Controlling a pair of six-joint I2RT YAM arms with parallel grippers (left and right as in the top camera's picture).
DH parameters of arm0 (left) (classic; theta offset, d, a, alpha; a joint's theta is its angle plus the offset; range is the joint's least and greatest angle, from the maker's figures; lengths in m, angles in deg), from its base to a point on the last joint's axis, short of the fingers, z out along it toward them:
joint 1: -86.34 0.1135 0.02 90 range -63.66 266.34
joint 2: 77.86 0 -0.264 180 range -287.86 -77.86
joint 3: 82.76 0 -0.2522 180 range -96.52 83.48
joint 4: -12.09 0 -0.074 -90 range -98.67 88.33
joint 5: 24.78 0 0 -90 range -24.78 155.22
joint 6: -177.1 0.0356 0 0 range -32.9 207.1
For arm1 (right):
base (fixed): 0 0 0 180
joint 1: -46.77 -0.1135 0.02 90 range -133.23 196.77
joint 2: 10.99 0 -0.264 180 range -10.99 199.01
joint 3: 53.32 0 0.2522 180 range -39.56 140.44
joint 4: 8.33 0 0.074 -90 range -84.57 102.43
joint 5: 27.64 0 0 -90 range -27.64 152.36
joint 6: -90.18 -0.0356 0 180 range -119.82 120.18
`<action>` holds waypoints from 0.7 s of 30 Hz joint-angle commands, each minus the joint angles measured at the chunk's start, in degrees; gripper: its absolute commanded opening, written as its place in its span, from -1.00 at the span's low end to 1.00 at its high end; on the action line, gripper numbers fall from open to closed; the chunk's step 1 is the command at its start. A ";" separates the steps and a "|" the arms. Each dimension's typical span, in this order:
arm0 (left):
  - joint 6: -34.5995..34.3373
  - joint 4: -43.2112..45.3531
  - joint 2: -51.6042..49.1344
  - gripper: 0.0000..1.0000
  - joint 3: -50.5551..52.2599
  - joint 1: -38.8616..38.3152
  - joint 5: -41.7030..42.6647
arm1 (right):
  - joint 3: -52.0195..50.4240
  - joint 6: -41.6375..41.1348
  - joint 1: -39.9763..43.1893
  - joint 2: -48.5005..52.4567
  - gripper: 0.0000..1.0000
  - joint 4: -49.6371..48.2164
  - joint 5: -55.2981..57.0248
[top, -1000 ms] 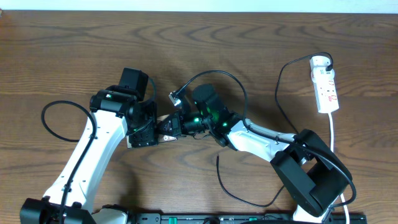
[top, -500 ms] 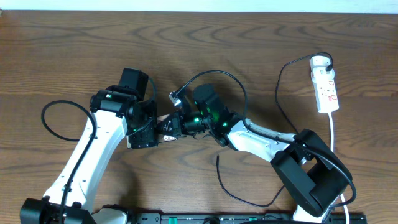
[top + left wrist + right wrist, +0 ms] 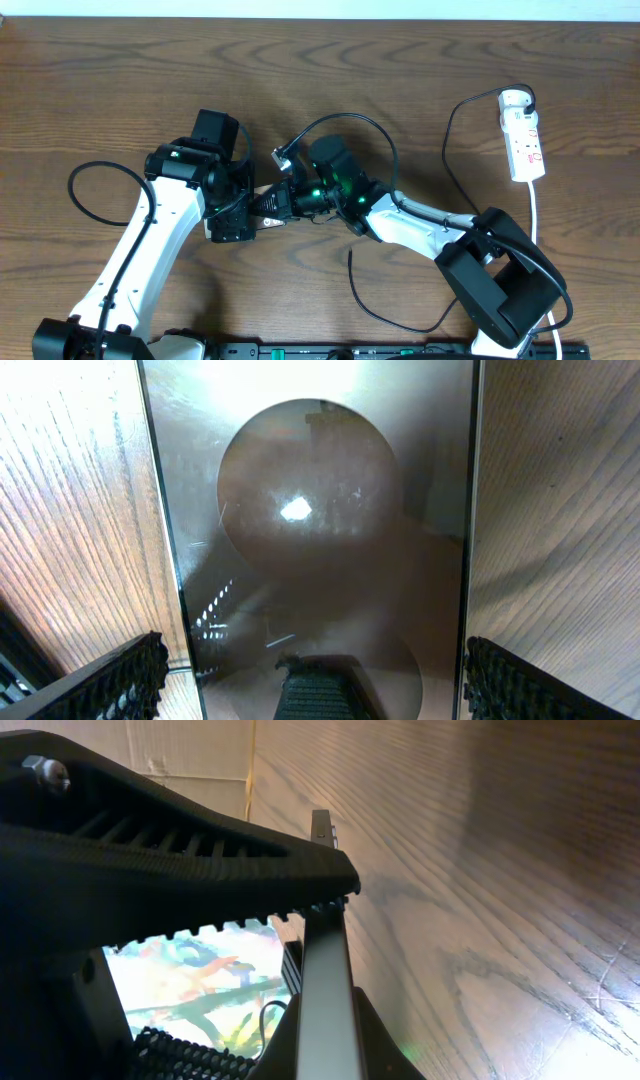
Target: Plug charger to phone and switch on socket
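Phone (image 3: 320, 560): grey slab with a round pale patch, held up above the wooden table (image 3: 100, 80). It lies lengthwise between the fingers (image 3: 110, 680) of the left gripper (image 3: 315, 670), which stand wide apart at its 3 and 9 o'clock and grip nothing; right gripper (image 3: 270, 202): at 3 o'clock of the left gripper, fingers closed together against the phone's edge, pinching it; socket (image 3: 523, 135): well apart at the table's 2 o'clock, black charger (image 3: 446, 150) cable leaving its far end
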 commanded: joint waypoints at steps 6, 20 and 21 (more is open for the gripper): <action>0.79 -0.35 0.74 0.86 -0.94 -0.07 0.04 | 0.92 1.14 -0.09 -0.26 -0.97 -0.39 -1.73; 0.81 -0.33 0.74 0.96 -0.94 -0.07 0.07 | 0.92 1.77 0.17 -0.26 -0.97 -0.33 -2.16; 0.81 -0.33 0.74 0.96 -0.94 -0.07 0.07 | 0.92 1.77 0.26 -0.26 -0.97 -0.20 -2.14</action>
